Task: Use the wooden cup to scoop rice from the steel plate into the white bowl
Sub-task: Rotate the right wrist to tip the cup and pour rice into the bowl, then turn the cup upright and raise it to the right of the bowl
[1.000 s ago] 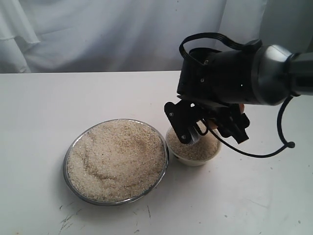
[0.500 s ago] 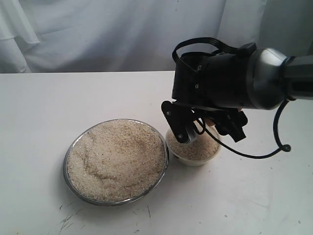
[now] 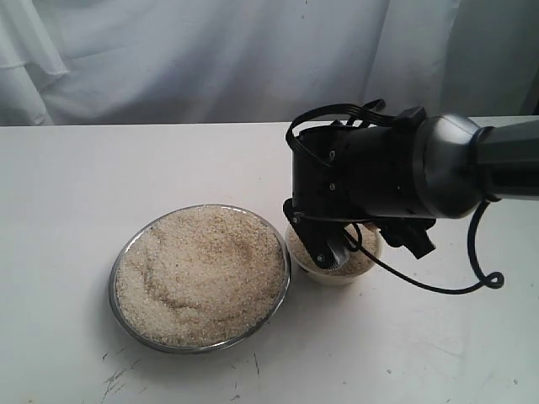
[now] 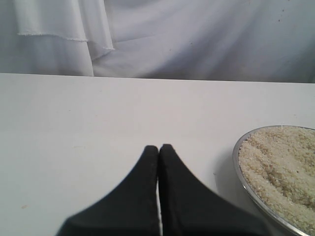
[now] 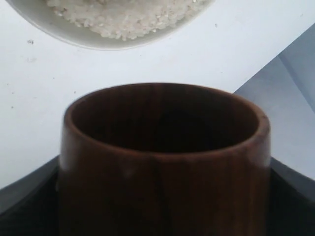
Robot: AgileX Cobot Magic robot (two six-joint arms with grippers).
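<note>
A wide, shallow round plate of shiny steel (image 3: 112,282) sits on the white worktop (image 3: 67,185), nearer the front edge than the back edge. It is filled almost to its thin raised rim with a pale beige, grainy mass of loose rice (image 3: 202,273). The surface of the rice is uneven, with a shallow curved furrow across it. Just beside the plate, on the right arm's side, stands a small round cream-white bowl with a thick rim (image 3: 337,276). The two rims are very close, but it cannot be told whether they touch. The bowl also holds rice (image 3: 300,244), heaped about level with its rim.

The black right gripper (image 3: 368,244) hangs directly over the bowl and hides most of it from the exterior view. In the right wrist view this gripper pinches a small barrel-shaped cup of glossy reddish-brown wood (image 5: 162,187), with a dark jaw on each side of the cup's body. The cup has a rounded lip, a fine vertical grain line down its wall and a dark inside. Past its mouth lie the bowl's pale wall (image 5: 113,43) and the grains in it (image 5: 128,14).

The left gripper (image 4: 158,147) has its two black fingers pressed together with nothing between them. It is held well above bare worktop (image 4: 74,123), with the plate's rim (image 4: 237,162) and its rice (image 4: 280,162) off to one side. White cloth (image 3: 168,59) hangs behind the back edge.
</note>
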